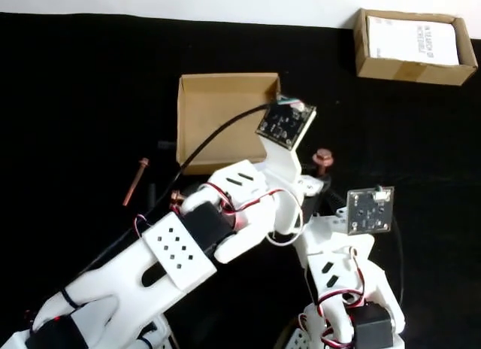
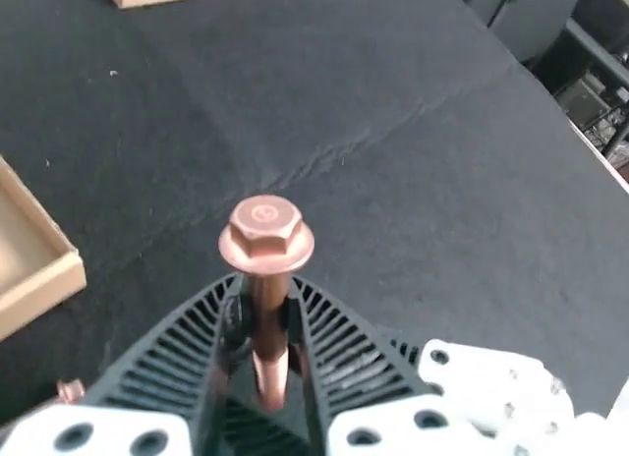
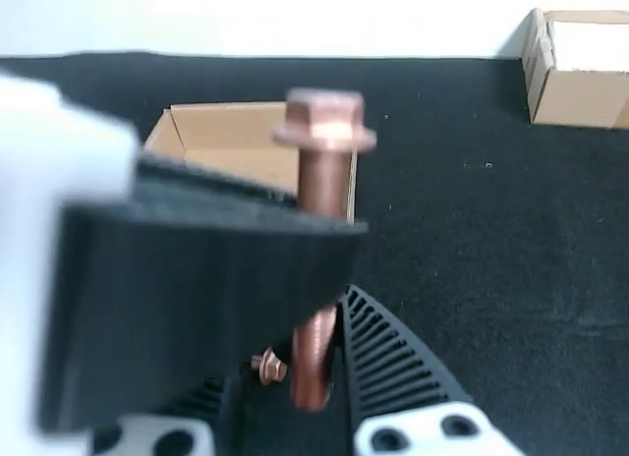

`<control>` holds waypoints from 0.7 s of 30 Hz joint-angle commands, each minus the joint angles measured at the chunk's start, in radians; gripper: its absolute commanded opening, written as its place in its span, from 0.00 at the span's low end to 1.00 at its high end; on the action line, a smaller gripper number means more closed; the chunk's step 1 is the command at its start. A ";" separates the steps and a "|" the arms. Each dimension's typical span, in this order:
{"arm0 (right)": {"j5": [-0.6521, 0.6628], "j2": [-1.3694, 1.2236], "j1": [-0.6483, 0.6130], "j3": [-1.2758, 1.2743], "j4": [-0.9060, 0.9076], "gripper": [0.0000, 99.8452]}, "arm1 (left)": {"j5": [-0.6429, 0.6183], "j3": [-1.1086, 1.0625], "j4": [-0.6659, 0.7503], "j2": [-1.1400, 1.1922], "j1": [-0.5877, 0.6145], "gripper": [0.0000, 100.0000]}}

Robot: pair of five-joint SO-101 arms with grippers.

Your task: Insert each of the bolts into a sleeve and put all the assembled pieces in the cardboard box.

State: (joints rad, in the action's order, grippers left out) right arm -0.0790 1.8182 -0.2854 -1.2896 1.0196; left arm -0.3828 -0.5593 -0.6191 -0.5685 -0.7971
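Observation:
My left gripper [image 2: 263,323] is shut on the shank of a copper bolt [image 2: 265,242], head up. In the high view this bolt [image 1: 323,159] stands just right of the open cardboard box [image 1: 225,119]. Its lower end [image 3: 313,382] hangs right at my right gripper [image 1: 322,189], and the left arm's black finger [image 3: 197,279] hides what is there. A second bolt [image 1: 135,182] lies on the black cloth left of the box. A third bolt head [image 1: 176,197] peeks out beside the left arm.
A second cardboard box [image 1: 415,44] with white paper in it stands at the far right corner. Two dark, sleeve-like shapes [image 1: 165,144] [image 1: 149,192] lie faintly left of the near box. Both arms crowd the table's front middle.

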 commanded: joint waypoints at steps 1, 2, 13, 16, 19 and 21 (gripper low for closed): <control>0.009 -0.001 -0.001 0.002 -0.018 0.01 | 0.008 0.012 0.020 -0.064 0.031 0.01; 0.009 -0.001 -0.001 0.002 -0.018 0.01 | 0.008 0.019 0.032 -0.077 0.031 0.01; 0.009 -0.001 -0.002 0.002 -0.018 0.01 | 0.137 0.088 0.064 -0.153 0.031 0.01; 0.009 -0.001 -0.002 0.002 -0.018 0.01 | 0.137 0.065 0.075 -0.148 0.035 0.01; 0.009 -0.001 -0.002 0.002 -0.018 0.01 | 0.137 0.005 0.167 -0.148 0.044 0.01; 0.009 -0.001 -0.002 0.002 -0.018 0.01 | 0.137 -0.039 0.232 -0.148 0.044 0.01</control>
State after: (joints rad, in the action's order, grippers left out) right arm -0.0790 1.8182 -0.2854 -1.2896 1.0196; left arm -0.2509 -0.5762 -0.4764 -0.6882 -0.7695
